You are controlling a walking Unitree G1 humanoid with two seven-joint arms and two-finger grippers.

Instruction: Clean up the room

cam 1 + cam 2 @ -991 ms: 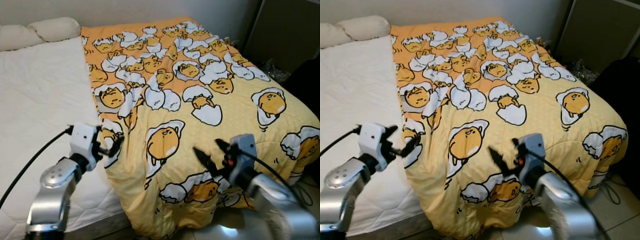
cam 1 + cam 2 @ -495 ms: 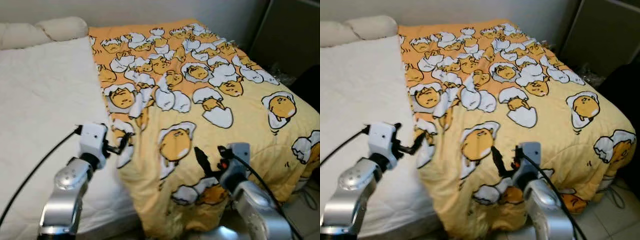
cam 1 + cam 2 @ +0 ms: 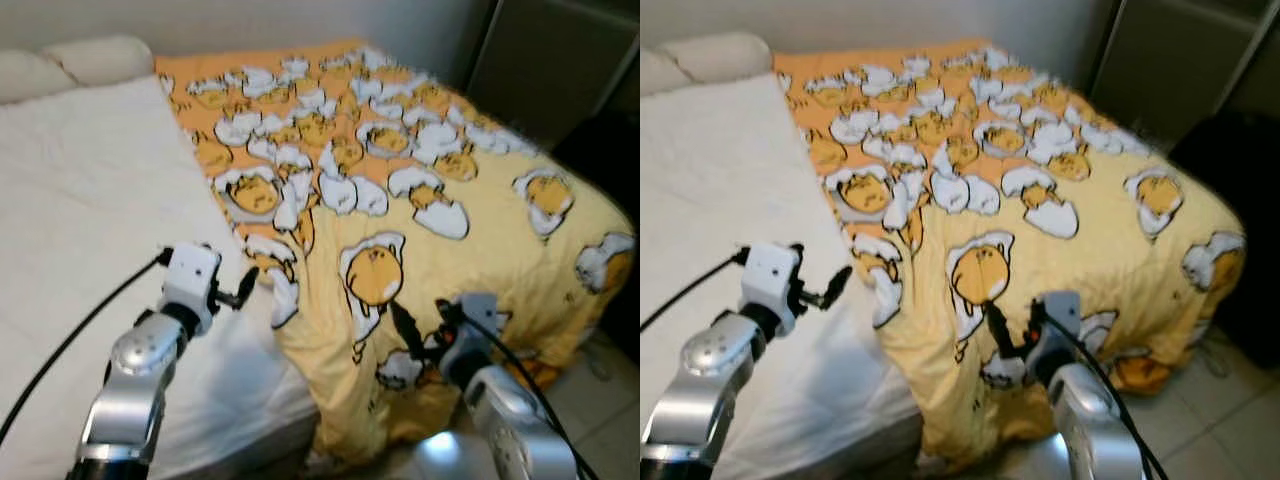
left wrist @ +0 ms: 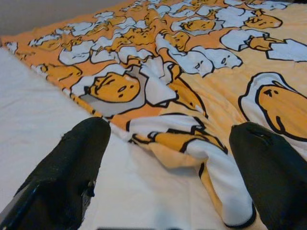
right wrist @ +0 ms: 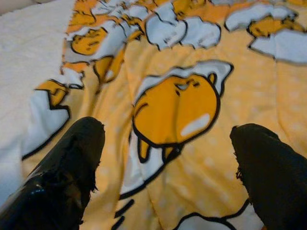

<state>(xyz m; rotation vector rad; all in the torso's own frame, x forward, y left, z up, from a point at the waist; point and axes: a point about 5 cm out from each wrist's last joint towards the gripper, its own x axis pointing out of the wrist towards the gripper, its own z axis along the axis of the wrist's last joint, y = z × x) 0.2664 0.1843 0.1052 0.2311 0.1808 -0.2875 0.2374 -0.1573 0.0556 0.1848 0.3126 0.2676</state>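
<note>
While both grippers hang spread and empty, the blanket point(image 3: 420, 190) covers the bed's 3 o'clock half, its loose edge rumpled along the bare mattress point(image 3: 90, 230). Left gripper point(image 3: 240, 292) sits just beside that folded edge; right gripper point(image 3: 422, 330) hovers over the draped corner at 5 o'clock. Judgement: pinch the edge fold deep, both sides level, then draw toward 9 o'clock evenly to avoid bunching.

head cams down on bed point(image 3: 90, 200); wrist cams close on blanket point(image 4: 201, 72)
</note>
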